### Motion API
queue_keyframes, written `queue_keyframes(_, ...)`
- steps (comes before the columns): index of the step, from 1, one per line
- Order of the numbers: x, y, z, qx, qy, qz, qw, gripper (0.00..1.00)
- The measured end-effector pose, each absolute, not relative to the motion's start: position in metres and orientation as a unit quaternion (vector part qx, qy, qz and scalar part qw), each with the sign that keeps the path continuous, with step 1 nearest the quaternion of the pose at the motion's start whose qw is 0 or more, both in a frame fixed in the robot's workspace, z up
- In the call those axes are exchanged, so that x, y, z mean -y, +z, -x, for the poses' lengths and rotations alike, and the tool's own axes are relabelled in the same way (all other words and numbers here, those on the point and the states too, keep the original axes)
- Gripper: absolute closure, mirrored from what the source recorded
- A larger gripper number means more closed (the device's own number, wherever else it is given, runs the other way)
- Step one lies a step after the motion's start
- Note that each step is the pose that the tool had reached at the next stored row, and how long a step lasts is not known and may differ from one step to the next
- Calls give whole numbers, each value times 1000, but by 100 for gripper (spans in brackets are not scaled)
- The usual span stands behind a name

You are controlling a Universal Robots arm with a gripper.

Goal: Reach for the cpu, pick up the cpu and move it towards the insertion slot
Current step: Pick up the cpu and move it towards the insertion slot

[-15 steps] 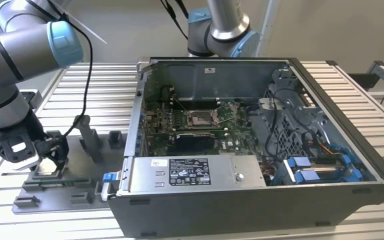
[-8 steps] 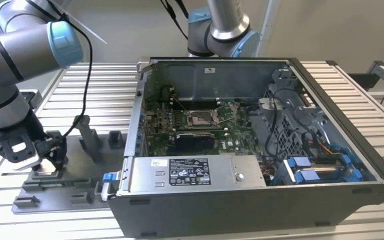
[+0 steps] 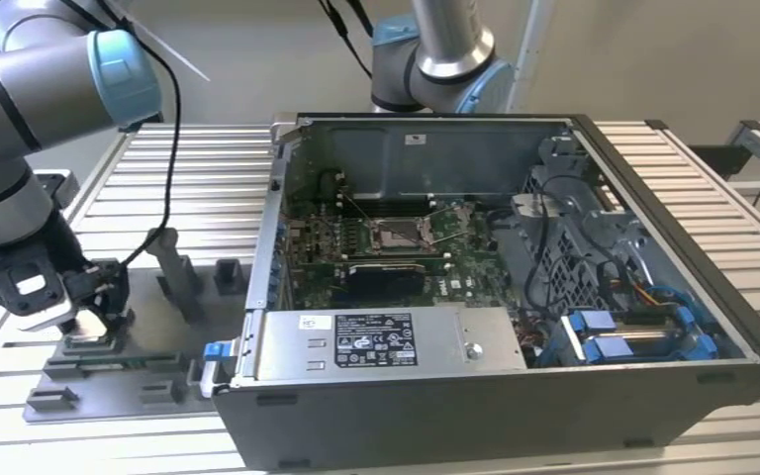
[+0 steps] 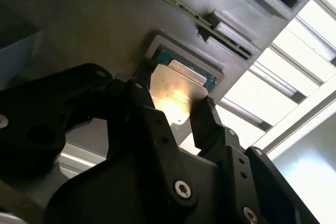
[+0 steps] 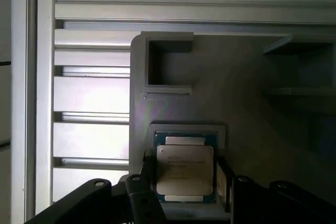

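Note:
The cpu, a small square chip with a silvery top and green rim, lies in a recess of the grey fixture tray. My gripper is down over it, with one black finger against one side and the other against the opposite side, shut on the chip. The second wrist view shows the cpu between the fingers from below. In the exterior view my gripper sits on the tray at the left. The insertion slot is on the green board inside the case.
The open computer case fills the exterior view's middle and right, with a power supply along its near wall and cables to the right. Grey upright blocks stand on the tray. A second arm rises behind the case.

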State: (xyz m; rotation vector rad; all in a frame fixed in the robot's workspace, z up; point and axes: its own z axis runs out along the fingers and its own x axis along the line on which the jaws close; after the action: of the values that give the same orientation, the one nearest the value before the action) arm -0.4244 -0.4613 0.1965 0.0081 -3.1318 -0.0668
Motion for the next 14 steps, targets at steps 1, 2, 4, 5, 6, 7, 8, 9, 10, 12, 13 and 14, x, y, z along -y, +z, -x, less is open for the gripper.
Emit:
queue_keyframes(1,461,201,424,1000,-21,-2,5,100)
queue_keyframes(2,461,205,424,1000,-21,-2,5,100)
queue_keyframes(4,461,215,424,1000,-21,-2,5,100)
queue_keyframes(5,461,219,424,1000,-21,-2,5,100)
queue_keyframes(6,461,224,424,1000,-21,-2,5,100)
queue_keyframes(7,461,228,424,1000,-21,-2,5,100)
queue_keyframes(8,461,233,424,1000,-21,-2,5,100)
queue_keyframes(9,461,237,424,1000,-21,-2,5,100)
queue_keyframes(10,461,242,424,1000,-21,-2,5,100)
queue_keyframes(12,461,251,424,1000,-21,-2,5,100)
queue_keyframes(13,461,255,424,1000,-21,-2,5,100)
queue_keyframes(14,461,260,424,1000,-21,-2,5,100)
